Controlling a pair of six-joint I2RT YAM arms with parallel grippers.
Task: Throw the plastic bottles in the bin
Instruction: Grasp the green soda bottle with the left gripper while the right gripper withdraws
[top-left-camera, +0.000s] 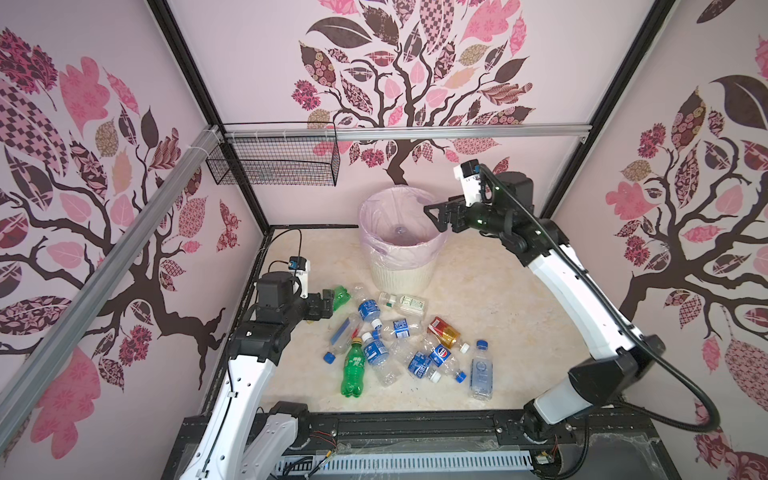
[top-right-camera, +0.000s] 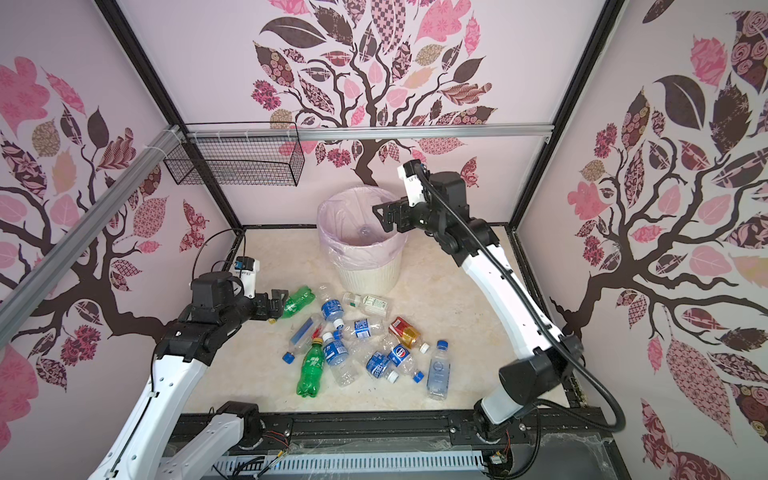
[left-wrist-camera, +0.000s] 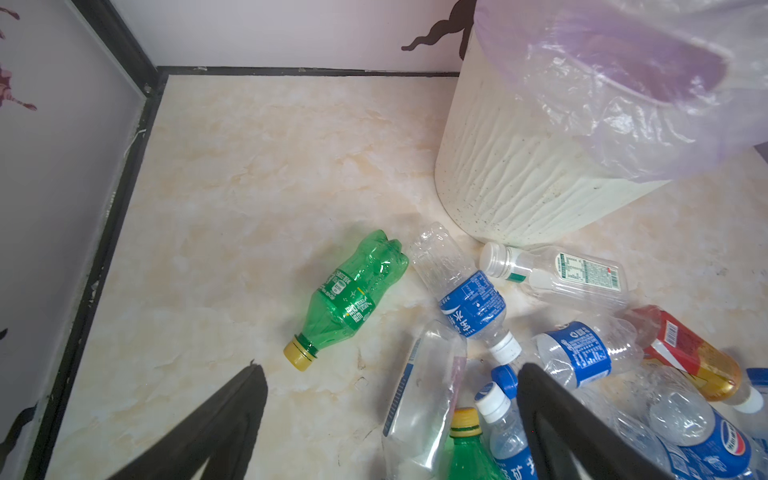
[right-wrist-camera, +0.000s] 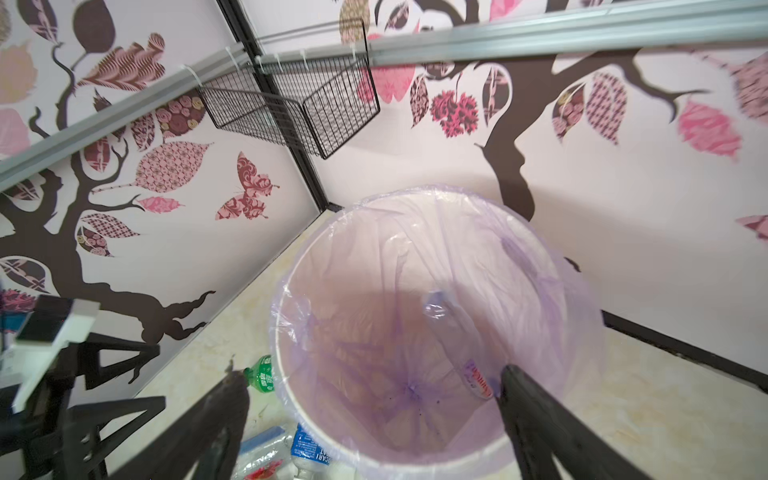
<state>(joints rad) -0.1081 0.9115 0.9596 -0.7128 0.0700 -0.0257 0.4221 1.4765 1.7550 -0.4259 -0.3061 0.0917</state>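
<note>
In both top views the bin (top-left-camera: 399, 278) held one clear bottle (top-left-camera: 400, 231) in its pink liner (top-left-camera: 374, 245). The right gripper (top-left-camera: 433, 217) hung over the rim. The other plastic bottles (top-left-camera: 395, 345) lay heaped on the table (top-left-camera: 498, 316) beside the left gripper (top-left-camera: 328, 303).

The left wrist view showed that gripper's fingers (left-wrist-camera: 232, 415) spread wide above the heap, with the bin's inside hidden.

The right wrist view looked into the bin, and the right jaws stood apart and empty.
</note>
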